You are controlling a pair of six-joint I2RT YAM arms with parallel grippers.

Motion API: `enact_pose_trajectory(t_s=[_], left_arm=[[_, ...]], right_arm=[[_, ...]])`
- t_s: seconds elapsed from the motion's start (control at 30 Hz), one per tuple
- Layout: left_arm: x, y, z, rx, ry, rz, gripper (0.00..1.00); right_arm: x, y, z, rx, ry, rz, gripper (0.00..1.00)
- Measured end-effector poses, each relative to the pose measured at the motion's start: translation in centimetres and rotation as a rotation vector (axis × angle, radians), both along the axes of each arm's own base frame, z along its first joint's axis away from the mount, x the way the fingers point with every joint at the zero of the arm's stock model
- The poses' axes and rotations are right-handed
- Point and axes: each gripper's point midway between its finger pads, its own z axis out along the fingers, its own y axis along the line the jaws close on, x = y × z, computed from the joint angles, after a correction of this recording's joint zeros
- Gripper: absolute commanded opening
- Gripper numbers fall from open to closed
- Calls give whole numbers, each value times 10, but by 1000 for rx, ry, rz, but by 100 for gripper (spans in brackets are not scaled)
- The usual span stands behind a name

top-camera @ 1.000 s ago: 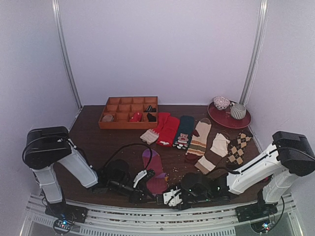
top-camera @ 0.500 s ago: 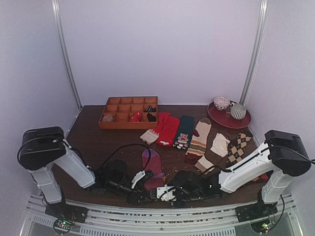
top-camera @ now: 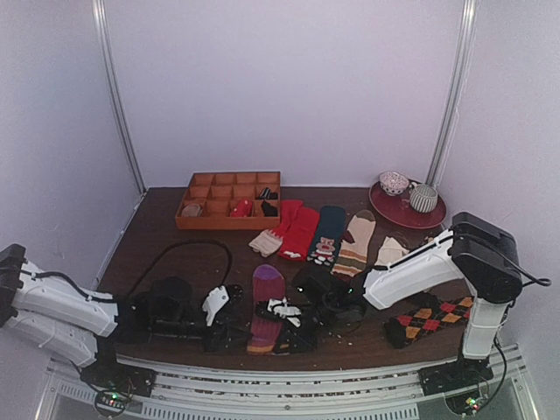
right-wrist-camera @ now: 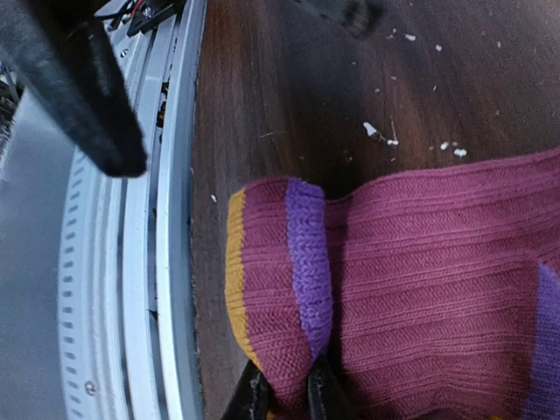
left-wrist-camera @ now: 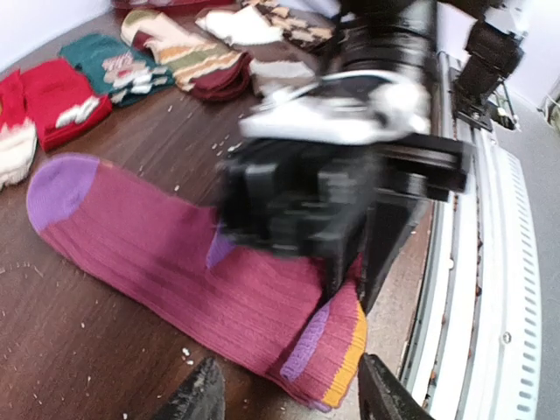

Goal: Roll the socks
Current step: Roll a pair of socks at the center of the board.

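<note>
My left gripper has just released and spread apart, while my right gripper has clamped the striped cuff of the magenta sock lying flat just ahead of both, so I judge rolling can start.

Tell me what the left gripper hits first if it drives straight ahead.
Probably the sock, at its striped cuff just beyond the open left gripper. The right gripper, pinching that cuff, sits right behind; depth is unclear.
</note>
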Motion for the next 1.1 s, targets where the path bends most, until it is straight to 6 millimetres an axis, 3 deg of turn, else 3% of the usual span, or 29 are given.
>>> enact_pose_trajectory(t_s=[0.07,0.23,0.43,0.67,0.7,0.83,1.0,1.1], left_arm=[[-6,0,4,-16,-59,-26,53],[-25,-6,-9,7,-133,-117,56],[-28,-15,-26,31,-179,-160,59],[-31,-24,-40,49,-201,-207,74],[-33,-25,-39,45,-200,-216,84],[-45,-31,-28,-10,-203,-258,98],[-54,-33,-11,-74,-218,-283,89],[-56,-34,-17,-61,-208,-294,83]], right_arm=[[-4,0,0,-8,107,-7,8],[-11,-5,0,-38,304,-19,9],[-19,-11,-1,-64,438,-7,8],[-21,-16,-1,-83,485,-6,8],[-21,-16,-1,-85,488,-7,8],[-20,-17,-2,-85,501,-15,8],[-17,-18,-2,-87,515,-29,8],[-16,-18,-2,-88,521,-33,8]])
